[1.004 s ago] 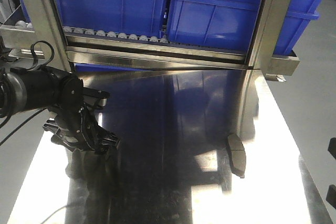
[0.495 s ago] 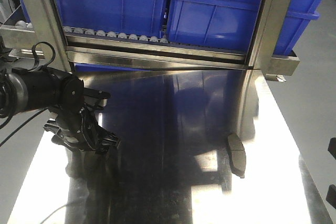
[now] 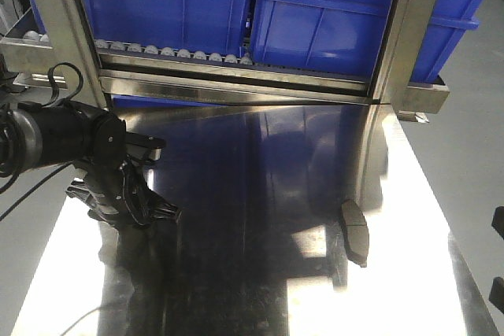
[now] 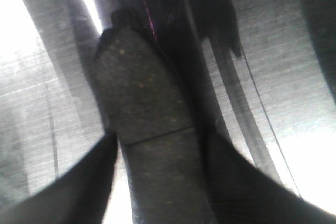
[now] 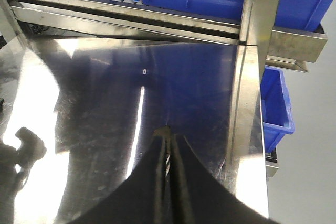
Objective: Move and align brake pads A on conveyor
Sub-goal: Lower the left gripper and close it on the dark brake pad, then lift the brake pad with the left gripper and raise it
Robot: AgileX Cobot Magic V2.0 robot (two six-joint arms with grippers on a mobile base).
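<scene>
Currently, the left gripper [image 3: 146, 214] hovers low over the left side of a shiny steel tabletop [image 3: 260, 289], below a rack of blue bins [image 3: 157, 9]. In its wrist view, two dark fingers [image 4: 68, 192] press against the long sides of the held brake pad [image 4: 144, 93], apparently gripping it near the groove across its middle. The right gripper [image 5: 167, 129] has its fingers closed together on nothing, above bare steel.

The held brake pad has its long axis running straight out from the gripper. Its far end leans slightly left in the wrist view, and about half its length sticks out beyond the fingertips. A second brake pad [image 3: 355, 231] lies flat on the right side of the tabletop, well apart from both grippers. Its long axis runs roughly from the table's near edge toward the rack. The conveyor is not in view.

The main risk is likely the pad swivelling or slipping. The fingers hold only its narrow edges, and the overhanging half gives leverage, so a quick swing could twist it and leave it skewed on the belt. A dropped pad would probably skid on the slick steel. The rack frame stands near the left arm, so a careless lift could strike it.
</scene>
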